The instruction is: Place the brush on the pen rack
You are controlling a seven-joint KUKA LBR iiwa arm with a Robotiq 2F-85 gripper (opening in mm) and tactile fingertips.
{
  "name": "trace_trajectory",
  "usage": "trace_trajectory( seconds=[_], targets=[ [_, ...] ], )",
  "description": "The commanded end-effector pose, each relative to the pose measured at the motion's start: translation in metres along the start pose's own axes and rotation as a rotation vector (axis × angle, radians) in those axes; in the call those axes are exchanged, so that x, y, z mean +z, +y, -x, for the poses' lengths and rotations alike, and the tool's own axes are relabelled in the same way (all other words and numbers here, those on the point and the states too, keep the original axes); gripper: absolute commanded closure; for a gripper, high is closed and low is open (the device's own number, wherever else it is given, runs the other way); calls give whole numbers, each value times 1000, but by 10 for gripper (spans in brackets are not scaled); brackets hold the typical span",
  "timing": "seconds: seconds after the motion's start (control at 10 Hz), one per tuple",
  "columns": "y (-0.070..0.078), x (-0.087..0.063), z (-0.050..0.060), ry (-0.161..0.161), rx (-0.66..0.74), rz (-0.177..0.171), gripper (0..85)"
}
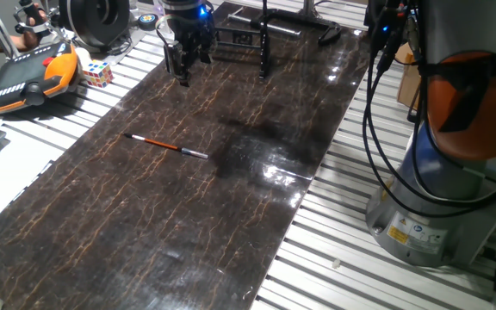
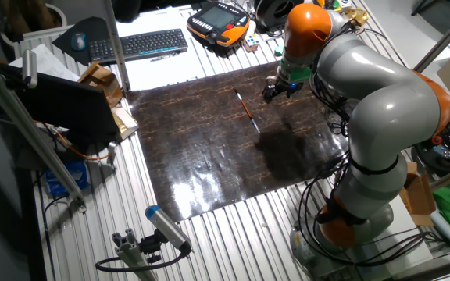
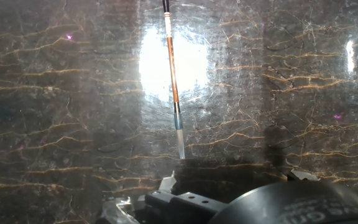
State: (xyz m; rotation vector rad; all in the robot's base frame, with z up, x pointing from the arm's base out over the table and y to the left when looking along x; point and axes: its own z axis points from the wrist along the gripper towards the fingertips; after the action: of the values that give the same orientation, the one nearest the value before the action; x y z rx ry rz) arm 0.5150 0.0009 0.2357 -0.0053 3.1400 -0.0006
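1. Your thin orange-handled brush (image 1: 167, 146) lies flat on the dark marble-patterned tabletop (image 1: 145, 224), well apart from the black two-finger claw (image 1: 182, 66).
2. The claw hangs empty above the tabletop near the black metal pen rack (image 1: 265, 39); it is fully open.

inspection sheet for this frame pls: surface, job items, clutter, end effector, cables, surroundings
surface: dark marble-pattern mat on slatted table, glare patches.
brush: lying flat mid-mat, untouched.
pen rack: upright at far edge of mat, nothing on it.
clutter: orange-black teach pendant, Rubik's cube, keyboard, black spool, all off the mat.
end effector: hovering above mat near rack, holding nothing; jaws fully open.
cables: black loops hanging beside the arm base.
surroundings: cardboard boxes, mouse.
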Motion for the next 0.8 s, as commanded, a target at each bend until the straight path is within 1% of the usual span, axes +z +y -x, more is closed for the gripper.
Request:
trace_trajectory(
  seconds=[0.0,0.7],
  targets=[
    [0,0,0,271,-210,-114,837],
    [0,0,0,268,-218,-114,837]
  ],
)
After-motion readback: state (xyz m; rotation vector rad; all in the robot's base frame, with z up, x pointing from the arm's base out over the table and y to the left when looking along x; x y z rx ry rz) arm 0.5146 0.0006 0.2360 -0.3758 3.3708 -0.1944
